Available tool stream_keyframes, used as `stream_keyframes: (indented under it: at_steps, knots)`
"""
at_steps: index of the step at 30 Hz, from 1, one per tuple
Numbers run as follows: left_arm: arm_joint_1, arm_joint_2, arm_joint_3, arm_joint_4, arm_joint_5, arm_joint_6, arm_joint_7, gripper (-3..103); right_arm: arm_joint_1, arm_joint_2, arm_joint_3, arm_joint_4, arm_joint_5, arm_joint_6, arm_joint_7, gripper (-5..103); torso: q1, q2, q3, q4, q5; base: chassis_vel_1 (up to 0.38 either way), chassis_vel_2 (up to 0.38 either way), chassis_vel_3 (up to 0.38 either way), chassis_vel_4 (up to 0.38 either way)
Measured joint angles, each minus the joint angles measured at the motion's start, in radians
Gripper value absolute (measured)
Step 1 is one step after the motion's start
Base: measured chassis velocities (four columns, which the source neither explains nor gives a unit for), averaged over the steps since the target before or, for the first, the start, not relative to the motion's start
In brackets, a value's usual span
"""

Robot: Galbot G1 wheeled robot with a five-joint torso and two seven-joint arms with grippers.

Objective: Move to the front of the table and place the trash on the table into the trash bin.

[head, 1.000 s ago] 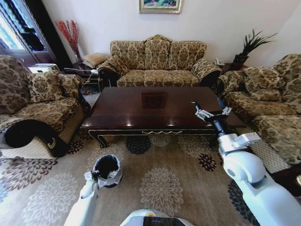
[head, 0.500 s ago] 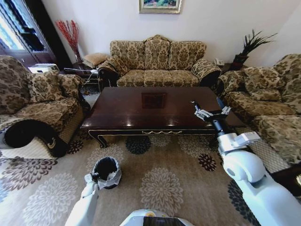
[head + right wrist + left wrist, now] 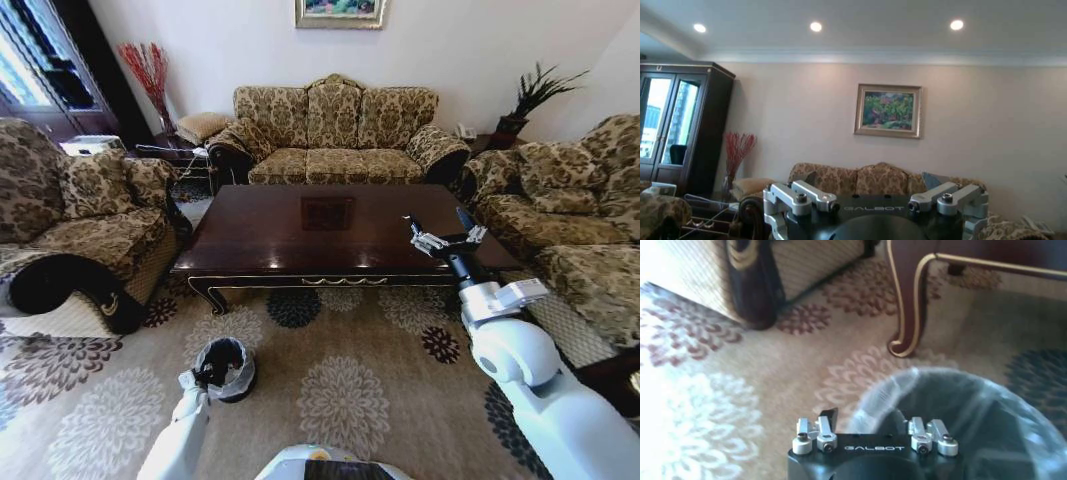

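The table (image 3: 270,225) stands ahead of me, its glossy dark top bare. The trash is out of view. The trash bin (image 3: 240,350), black-lined with a pale plastic rim, sits on the carpet near the table's front left leg. My left gripper (image 3: 208,376) is opening at its near rim. In the left wrist view the left gripper (image 3: 867,417) meets the bin (image 3: 953,400), with the table leg (image 3: 910,315) beyond. My right gripper (image 3: 437,227) hangs open, holding nothing, above the table's front right corner. The right wrist view has the right gripper (image 3: 870,180) pointing at the back wall.
An armchair (image 3: 90,220) flanks the table on the left, a sofa (image 3: 335,140) stands behind it and another sofa (image 3: 570,220) on the right. Patterned carpet (image 3: 345,390) lies between me and the table. A potted plant (image 3: 530,100) stands in the far right corner.
The trash bin and my left gripper have slid a little toward me and to the left. The right gripper has barely moved. The table holds its place.
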Motion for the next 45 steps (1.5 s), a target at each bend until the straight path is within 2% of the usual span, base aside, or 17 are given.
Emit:
stream_keyframes:
  at_steps: [2,4,8,9,10,11,13,14,17,19,21,27,28,30,34,39,45]
  knots:
    - [0.020,0.009,-0.018,-0.037,0.001,-0.027,-0.034,70,0.001,0.000,-0.004,0.002,0.000,0.000,0.000,100,0.000,0.000,0.000,0.0004,-0.0003,0.000,0.000,0.000,0.000]
    - [0.026,0.010,-0.027,-0.055,0.001,-0.029,-0.040,70,0.002,0.001,-0.005,0.003,0.000,0.000,0.000,100,0.000,0.000,0.000,0.0005,-0.0003,0.000,0.000,0.000,0.000]
    - [0.067,0.010,-0.096,-0.242,0.046,-0.028,-0.068,91,0.005,0.007,-0.016,0.010,-0.002,-0.007,0.001,100,0.000,0.000,0.000,0.0000,-0.0004,0.000,0.000,0.000,0.000]
    - [0.067,0.010,-0.096,-0.242,0.046,-0.028,-0.068,91,0.005,0.007,-0.016,0.010,-0.002,-0.007,0.001,100,0.000,0.000,0.000,0.0000,-0.0004,0.000,0.000,0.000,0.000]
    - [0.084,0.007,-0.114,-0.315,0.065,-0.027,-0.071,91,0.004,0.008,-0.016,0.015,-0.002,-0.013,0.003,100,0.000,0.000,0.000,-0.0001,-0.0002,0.000,0.000,0.000,0.000]
    - [0.124,-0.004,-0.136,-0.462,0.080,-0.013,-0.073,98,-0.002,0.010,-0.013,0.021,-0.001,-0.028,0.007,100,0.000,0.000,0.000,0.0002,-0.0001,0.000,0.000,0.000,0.000]
    - [0.179,-0.031,-0.152,-0.672,0.084,0.025,-0.064,100,-0.025,0.019,0.005,0.023,-0.001,-0.060,-0.002,100,0.000,0.000,0.000,0.0005,0.0002,0.000,0.000,0.000,0.000]
    - [0.179,-0.031,-0.152,-0.672,0.084,0.025,-0.064,100,-0.025,0.019,0.005,0.023,-0.001,-0.060,-0.002,100,0.000,0.000,0.000,0.0005,0.0002,0.000,0.000,0.000,0.000]
    - [0.281,-0.108,-0.125,-0.992,0.081,0.074,-0.005,100,-0.137,0.059,0.049,0.031,-0.026,-0.116,-0.037,100,0.000,0.000,0.000,0.0000,0.0003,0.000,0.000,0.000,0.000]
    - [0.293,-0.118,-0.119,-1.026,0.081,0.078,0.006,100,-0.157,0.067,0.057,0.031,-0.034,-0.117,-0.047,100,0.000,0.000,0.000,0.0000,0.0003,0.000,0.000,0.000,0.000]
    - [0.364,-0.149,-0.091,-1.157,0.101,0.080,0.069,100,-0.270,0.123,0.116,0.006,-0.118,-0.070,-0.111,100,0.000,0.000,0.000,-0.0002,0.0004,0.000,0.000,0.000,0.000]
    - [0.450,-0.162,-0.063,-1.267,0.123,0.081,0.091,100,-0.489,0.258,0.238,-0.005,-0.213,0.046,-0.172,100,0.000,0.000,0.000,0.0001,0.0003,0.000,0.000,0.000,0.000]
    - [0.450,-0.162,-0.063,-1.267,0.123,0.081,0.091,100,-0.489,0.258,0.238,-0.005,-0.213,0.046,-0.172,100,0.000,0.000,0.000,0.0001,0.0003,0.000,0.000,0.000,0.000]
    - [0.459,-0.158,-0.054,-1.289,0.133,0.084,0.103,100,-0.571,0.314,0.289,-0.032,-0.272,0.135,-0.222,100,0.000,0.000,0.000,-0.0003,-0.0003,0.000,0.000,0.000,0.000]
    - [0.465,-0.153,-0.043,-1.320,0.143,0.095,0.126,100,-0.612,0.378,0.312,-0.055,-0.325,0.207,-0.247,100,0.000,0.000,0.000,0.0000,0.0001,0.000,0.000,0.000,0.000]
    - [0.474,-0.154,-0.009,-1.346,0.155,0.128,0.145,100,-0.621,0.468,0.233,-0.005,-0.348,0.206,-0.217,100,0.000,0.000,0.000,0.0003,-0.0003,0.000,0.000,0.000,0.000]
    - [0.471,-0.147,-0.002,-1.343,0.169,0.139,0.151,100,-0.577,0.485,0.196,0.038,-0.339,0.178,-0.207,100,0.000,0.000,0.000,0.0002,-0.0001,0.000,0.000,0.000,0.000]
